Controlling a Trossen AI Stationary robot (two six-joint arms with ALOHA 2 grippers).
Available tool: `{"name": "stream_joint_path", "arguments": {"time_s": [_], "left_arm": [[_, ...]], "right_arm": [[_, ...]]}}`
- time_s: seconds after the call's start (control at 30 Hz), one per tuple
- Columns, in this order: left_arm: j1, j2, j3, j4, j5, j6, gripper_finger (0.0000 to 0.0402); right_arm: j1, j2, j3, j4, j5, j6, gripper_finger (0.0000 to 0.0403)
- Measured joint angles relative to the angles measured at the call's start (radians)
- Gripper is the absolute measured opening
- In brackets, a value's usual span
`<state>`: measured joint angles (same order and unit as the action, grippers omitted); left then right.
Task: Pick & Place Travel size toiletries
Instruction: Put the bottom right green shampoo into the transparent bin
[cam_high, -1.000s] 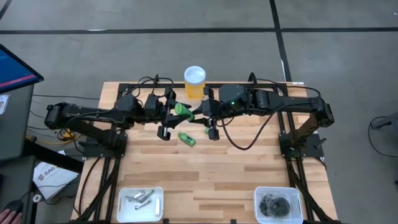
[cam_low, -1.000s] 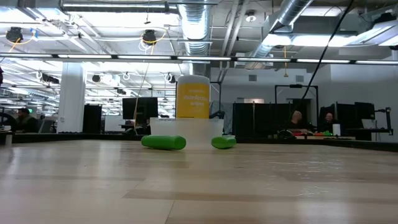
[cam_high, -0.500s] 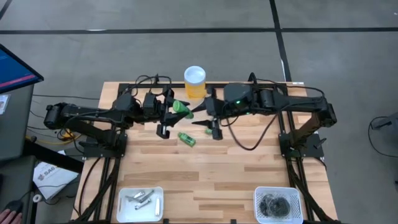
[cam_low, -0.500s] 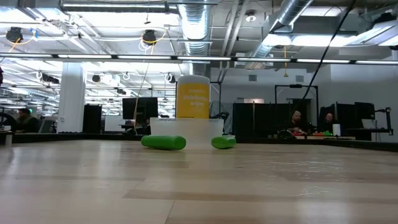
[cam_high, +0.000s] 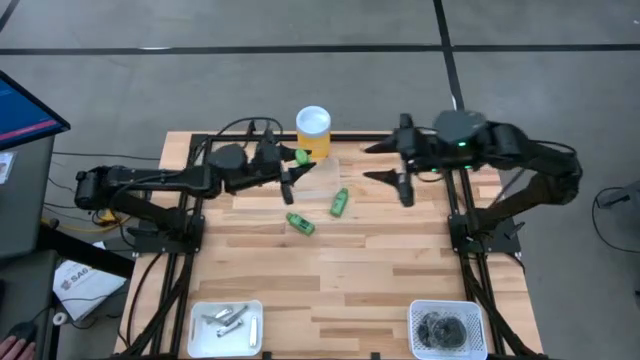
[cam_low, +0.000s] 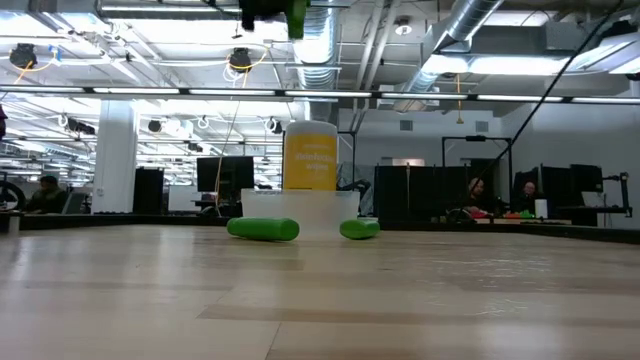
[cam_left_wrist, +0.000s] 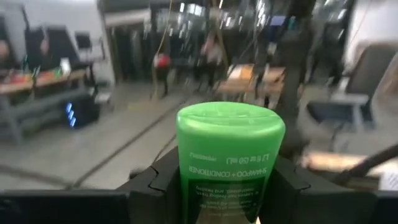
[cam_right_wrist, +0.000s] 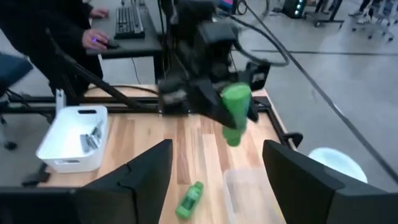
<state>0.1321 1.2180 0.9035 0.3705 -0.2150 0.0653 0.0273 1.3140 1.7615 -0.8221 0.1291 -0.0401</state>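
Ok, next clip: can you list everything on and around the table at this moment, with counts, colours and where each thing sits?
Green tube in gripper: 1, bright green, held above the table near the yellow cylinder.
Green tubes on table: 2, bright green, lying apart near the table's middle, the other at.
Yellow cylinder: 1, yellow with white lid, far edge of table.
Left white tray: 1, white, near edge on the left, holding thin silvery metal pieces.
Right white basket: 1, white, near edge on the right, holding dark grey round pieces.
Clear container: 1, transparent, in front of the yellow cylinder.
Table: 1, light wood.
Left gripper: shut on the green tube.
Right gripper: open, raised over the table's right far side.
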Motion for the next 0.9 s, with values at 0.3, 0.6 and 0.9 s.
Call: {"name": "stream_joint_path", "arguments": {"time_s": [0.3, 0.6, 0.9], "left_arm": [[0.119, 0.183, 0.0, -0.175, 0.013, -0.15, 0.0137], [0.145, 0.315, 0.0, -0.197, 0.033, -0.266, 0.0143], [0.144, 0.426, 0.0, -0.195, -0.078, -0.317, 0.0143]], "right_arm": [[0.031, -0.06, 0.0, -0.013, 0.001, 0.041, 0.0225], [0.066, -0.028, -0.001, -0.017, 0.001, 0.041, 0.0215], [0.065, -0.017, -0.001, -0.013, 0.001, 0.042, 0.0214]]}}
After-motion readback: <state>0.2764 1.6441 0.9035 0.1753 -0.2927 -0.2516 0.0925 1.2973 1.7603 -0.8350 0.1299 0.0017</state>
